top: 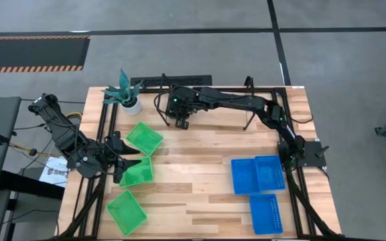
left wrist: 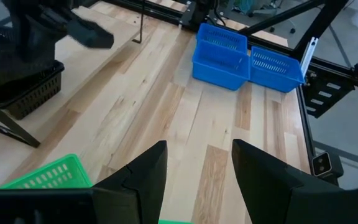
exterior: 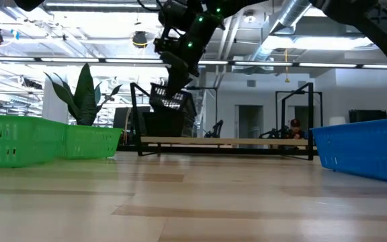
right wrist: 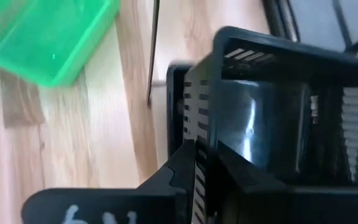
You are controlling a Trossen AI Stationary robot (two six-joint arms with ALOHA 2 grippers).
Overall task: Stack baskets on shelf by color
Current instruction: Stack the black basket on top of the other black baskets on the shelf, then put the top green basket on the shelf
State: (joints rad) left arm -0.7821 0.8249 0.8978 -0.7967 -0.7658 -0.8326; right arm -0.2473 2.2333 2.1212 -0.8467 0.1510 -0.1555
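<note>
black basket [right wrist: 272,118] in right gripper [right wrist: 197,168]

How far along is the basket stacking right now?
Black is underway: the right gripper holds a black basket over the shelf's left end, where another black basket sits. Three green baskets and three blue baskets remain on the table. The left gripper waits open near the green ones.

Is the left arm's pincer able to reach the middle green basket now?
Probably yes: the left pincer is open at the edge of the middle green basket, with nothing between them. The right pincer is busy holding a black basket.
</note>
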